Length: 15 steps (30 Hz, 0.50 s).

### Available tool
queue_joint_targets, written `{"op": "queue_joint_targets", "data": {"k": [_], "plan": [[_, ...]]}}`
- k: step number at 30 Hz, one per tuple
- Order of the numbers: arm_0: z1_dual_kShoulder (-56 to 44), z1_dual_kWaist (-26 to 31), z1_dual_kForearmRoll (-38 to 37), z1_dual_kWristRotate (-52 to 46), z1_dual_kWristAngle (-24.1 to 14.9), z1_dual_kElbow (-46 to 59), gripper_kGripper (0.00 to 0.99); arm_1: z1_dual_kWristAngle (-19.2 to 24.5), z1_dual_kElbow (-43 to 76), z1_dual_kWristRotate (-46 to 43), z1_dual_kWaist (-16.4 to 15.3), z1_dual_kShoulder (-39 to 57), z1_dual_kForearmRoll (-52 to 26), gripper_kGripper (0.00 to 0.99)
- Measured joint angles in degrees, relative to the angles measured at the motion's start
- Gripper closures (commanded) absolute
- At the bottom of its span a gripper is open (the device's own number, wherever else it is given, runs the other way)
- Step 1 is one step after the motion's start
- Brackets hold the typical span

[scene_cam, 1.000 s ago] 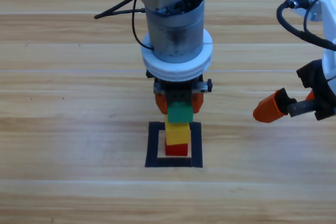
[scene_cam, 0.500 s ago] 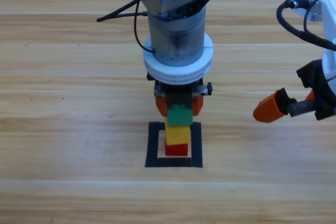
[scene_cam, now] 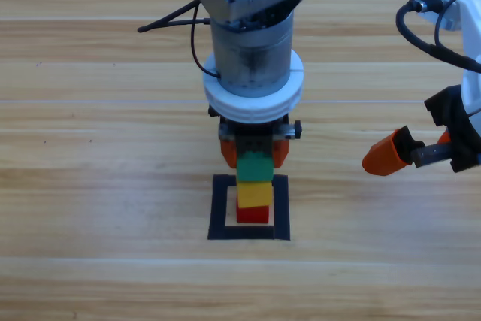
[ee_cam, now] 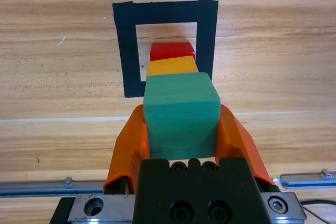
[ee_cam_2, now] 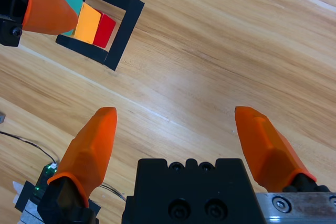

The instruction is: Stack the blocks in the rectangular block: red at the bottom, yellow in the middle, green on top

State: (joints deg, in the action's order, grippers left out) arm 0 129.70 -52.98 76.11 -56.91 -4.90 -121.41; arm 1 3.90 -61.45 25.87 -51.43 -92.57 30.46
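Observation:
The red cube stands inside the black tape rectangle, and the yellow cube rests on top of it. Directly over the yellow one is the green cube, with my left gripper shut on it from both sides. In the left wrist view the green cube fills the space between the jaws, lined up over the yellow and red cubes. Whether green touches yellow I cannot tell. My right gripper waits open at the right edge.
The left arm's thick grey body comes down over the stack from the top edge and hides the table behind it. Black cables trail off it to the left. Bare wooden table surrounds the tape rectangle.
The left gripper has eased the green cube slightly down toward the yellow cube. The right arm has not moved.

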Motion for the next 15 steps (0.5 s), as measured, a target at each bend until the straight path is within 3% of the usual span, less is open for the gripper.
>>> {"op": "queue_joint_targets", "data": {"k": [15], "plan": [[0.0, 0.0, 0.0, 0.0, 0.0, 0.45, 0.99, 0.0, 0.0, 0.13, 0.0, 0.0, 0.0, 0.0]]}}
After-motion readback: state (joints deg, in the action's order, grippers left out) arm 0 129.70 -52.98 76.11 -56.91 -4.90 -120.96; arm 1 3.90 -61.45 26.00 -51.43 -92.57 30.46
